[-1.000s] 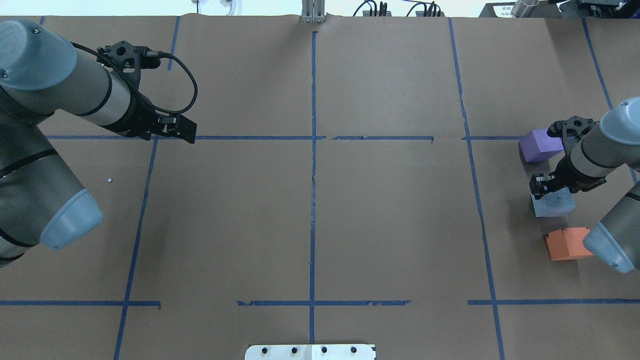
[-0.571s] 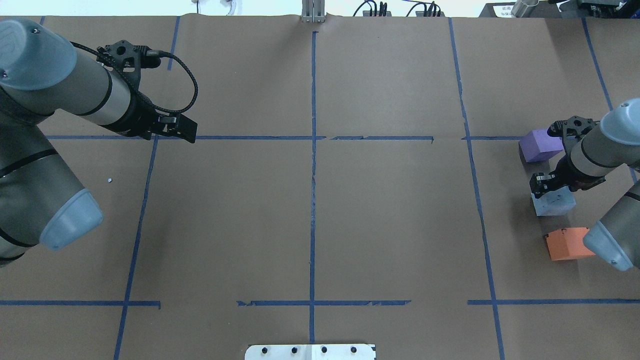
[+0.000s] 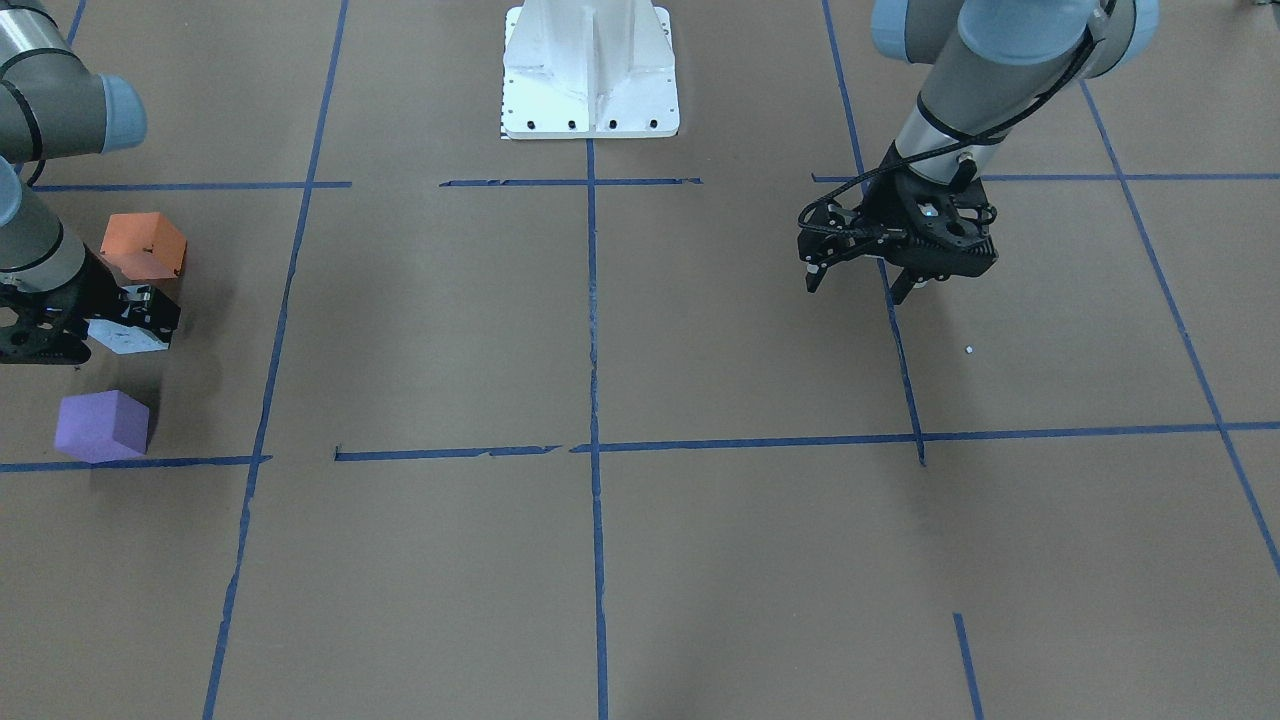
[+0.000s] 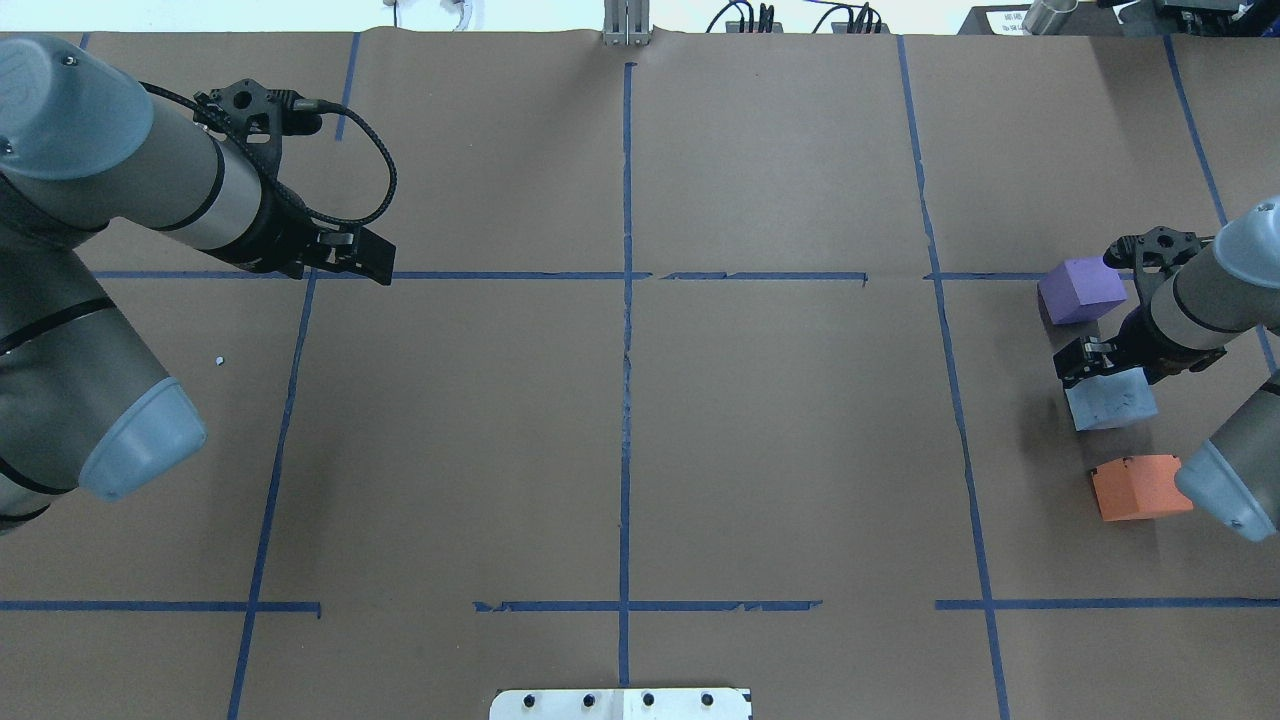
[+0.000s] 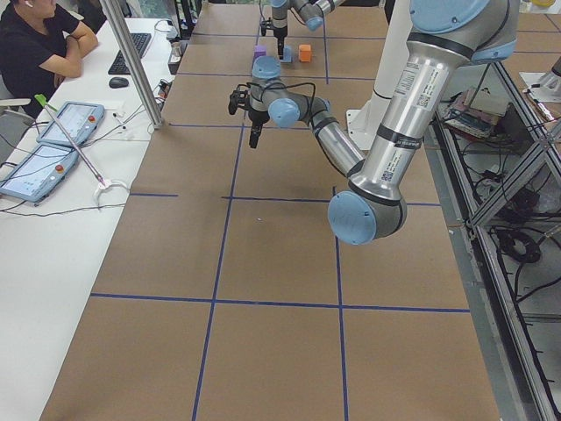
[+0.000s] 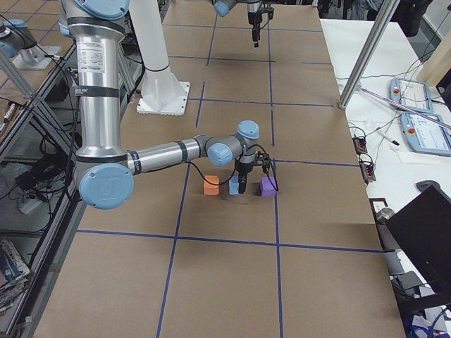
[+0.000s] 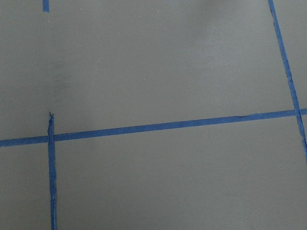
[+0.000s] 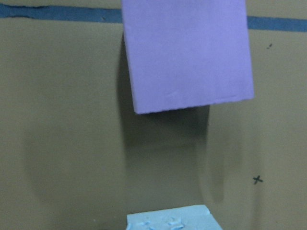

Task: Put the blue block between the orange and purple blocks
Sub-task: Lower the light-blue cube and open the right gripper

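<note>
The pale blue block (image 4: 1112,400) rests on the paper between the purple block (image 4: 1082,290) and the orange block (image 4: 1140,487), at the table's right end. In the front view the orange block (image 3: 145,245), blue block (image 3: 122,338) and purple block (image 3: 102,425) stand in one row. My right gripper (image 4: 1085,358) is just above the blue block's purple-side edge; its jaws look open and hold nothing. The right wrist view shows the purple block (image 8: 189,52) and the blue block's top (image 8: 168,219). My left gripper (image 3: 858,283) hangs open and empty far away.
Brown paper with blue tape lines (image 4: 626,300) covers the table. The robot's white base plate (image 3: 590,70) stands at the robot's edge. A small white speck (image 3: 968,349) lies near the left gripper. An operator's desk with tablets (image 5: 53,140) runs along the far side.
My right gripper has drawn back a little toward the purple block, and more of the blue block's top shows. The left arm has not moved.
</note>
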{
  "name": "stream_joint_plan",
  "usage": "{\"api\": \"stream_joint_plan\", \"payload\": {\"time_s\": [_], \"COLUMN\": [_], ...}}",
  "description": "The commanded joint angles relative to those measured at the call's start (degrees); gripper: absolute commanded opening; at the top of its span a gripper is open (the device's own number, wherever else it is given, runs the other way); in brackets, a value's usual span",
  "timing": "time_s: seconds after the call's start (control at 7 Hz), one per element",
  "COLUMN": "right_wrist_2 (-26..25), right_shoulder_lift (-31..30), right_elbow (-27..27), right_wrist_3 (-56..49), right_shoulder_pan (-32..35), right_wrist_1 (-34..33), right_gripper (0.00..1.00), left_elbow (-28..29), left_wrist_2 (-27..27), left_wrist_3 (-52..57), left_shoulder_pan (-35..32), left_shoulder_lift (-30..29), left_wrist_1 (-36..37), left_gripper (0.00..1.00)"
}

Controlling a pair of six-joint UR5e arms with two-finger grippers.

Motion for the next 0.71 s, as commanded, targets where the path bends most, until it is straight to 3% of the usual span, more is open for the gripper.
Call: {"api": "stream_joint_plan", "payload": {"time_s": [0.0,0.29,0.57], "right_wrist_2": [0.8,8.5,13.9], "right_shoulder_lift": [-3.2,-5.4,-7.7], "right_elbow": [5.5,8.6,7.0], "right_wrist_3": [-0.2,-3.8,-20.5], "right_shoulder_pan": [3.7,13.5,24.8], "right_wrist_1": [0.2,0.2,-0.7], "right_gripper": [1.0,1.0,1.0], "left_elbow": [0.1,-0.3,-4.8], "left_wrist_2": [0.1,0.1,-2.3], "left_wrist_3": [1.0,5.6,22.7], "left_shoulder_pan": [-0.1,-0.9,-8.0], "left_shoulder_lift": [2.0,6.1,16.3], "left_wrist_1": [0.9,0.9,1.0], "left_gripper": [1.0,1.0,1.0]}}
